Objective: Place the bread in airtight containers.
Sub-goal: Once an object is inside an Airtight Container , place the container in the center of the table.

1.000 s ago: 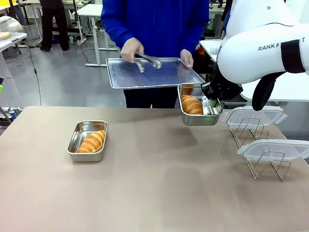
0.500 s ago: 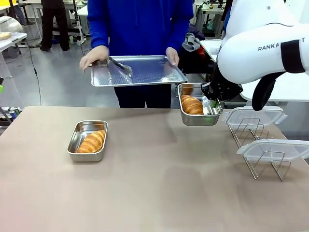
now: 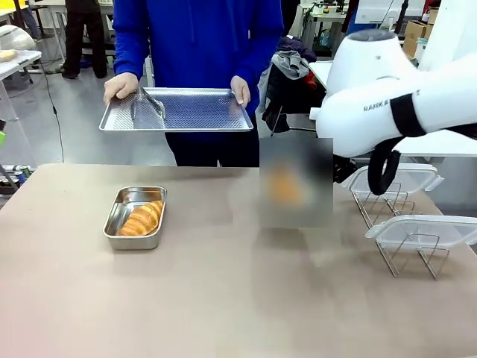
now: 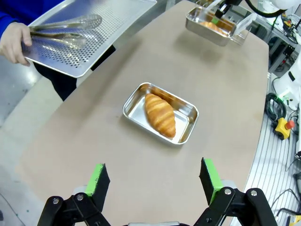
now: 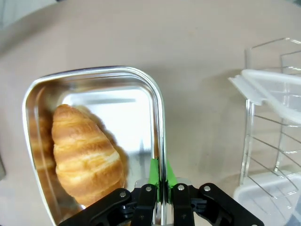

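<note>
Clearly, right hand (image 5: 159,181) clamps the tub (image 5: 94,72) rim beside the croissant (image 5: 87,150); left hand (image 4: 155,175) gapes.

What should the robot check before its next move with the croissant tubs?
1. Right gripper shut on held tub's rim: ok.
2. Croissant lying inside held tub: ok.
3. Other croissant inside other tub: ok.
4. Left gripper open, nothing in it: ok.
5. Lids on tubs: not ok, both rest on wire racks.
6. Held tub touching table: no.
</note>
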`<action>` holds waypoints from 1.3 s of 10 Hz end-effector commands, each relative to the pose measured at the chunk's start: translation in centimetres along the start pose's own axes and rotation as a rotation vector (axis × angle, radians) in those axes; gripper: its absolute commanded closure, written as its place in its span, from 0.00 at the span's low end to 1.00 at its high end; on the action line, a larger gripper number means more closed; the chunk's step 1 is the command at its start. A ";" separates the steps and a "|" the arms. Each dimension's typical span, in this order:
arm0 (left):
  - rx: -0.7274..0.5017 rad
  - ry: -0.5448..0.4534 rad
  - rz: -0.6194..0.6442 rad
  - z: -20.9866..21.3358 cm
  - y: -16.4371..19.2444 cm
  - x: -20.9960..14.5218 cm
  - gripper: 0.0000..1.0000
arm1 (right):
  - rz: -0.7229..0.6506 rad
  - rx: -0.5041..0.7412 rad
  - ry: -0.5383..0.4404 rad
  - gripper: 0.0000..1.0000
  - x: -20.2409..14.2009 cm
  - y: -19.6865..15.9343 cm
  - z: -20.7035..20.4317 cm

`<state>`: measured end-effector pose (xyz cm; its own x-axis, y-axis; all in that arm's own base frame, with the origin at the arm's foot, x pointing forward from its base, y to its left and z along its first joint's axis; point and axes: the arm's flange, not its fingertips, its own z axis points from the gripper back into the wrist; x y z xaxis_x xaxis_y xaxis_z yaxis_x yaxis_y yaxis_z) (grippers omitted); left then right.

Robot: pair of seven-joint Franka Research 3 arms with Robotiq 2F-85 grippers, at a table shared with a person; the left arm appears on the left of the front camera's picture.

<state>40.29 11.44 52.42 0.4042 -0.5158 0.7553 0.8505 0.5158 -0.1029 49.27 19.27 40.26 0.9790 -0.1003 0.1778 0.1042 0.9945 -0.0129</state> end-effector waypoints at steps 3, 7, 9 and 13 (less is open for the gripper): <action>-0.006 0.013 -0.012 0.1 0.0 0.0 0.00 | -0.033 0.007 -0.060 0.96 -1.0 1.8 -3.4; -0.006 0.013 -0.012 0.1 0.0 0.0 0.00 | -0.028 0.019 -0.038 0.96 -1.8 2.4 -6.1; -0.006 0.013 -0.012 0.1 0.0 0.0 0.00 | -0.032 0.018 -0.043 0.96 -2.0 2.4 -6.9; -0.006 0.013 -0.012 0.1 0.0 0.0 0.00 | -0.036 0.016 -0.064 0.96 -2.6 2.2 -8.0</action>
<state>40.31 11.45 52.40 0.4048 -0.5158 0.7550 0.8503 0.5160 -0.1034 48.53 20.86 32.32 0.9765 -0.1031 0.1890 0.1019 0.9947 0.0159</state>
